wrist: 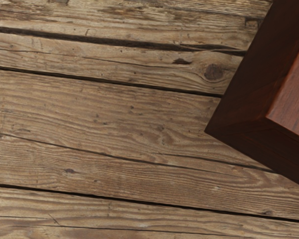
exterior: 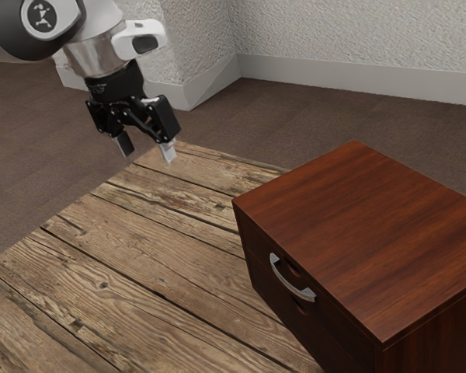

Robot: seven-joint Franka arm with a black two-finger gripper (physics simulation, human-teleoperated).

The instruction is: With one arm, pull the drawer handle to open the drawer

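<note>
Thus far nothing done: gripper, fingers spread and empty, hangs over the table, well apart from the drawer handle on the closed drawer; approach, grasp, pull remain.

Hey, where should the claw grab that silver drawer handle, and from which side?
Probably mid-bar on the silver handle: it bows out from the drawer front, leaving a gap behind. Approach facing the cabinet front, from the exterior view's left, the open claw straddling the bar.

Ext cam side-on, high; wrist cam down; share cabinet corner.
</note>
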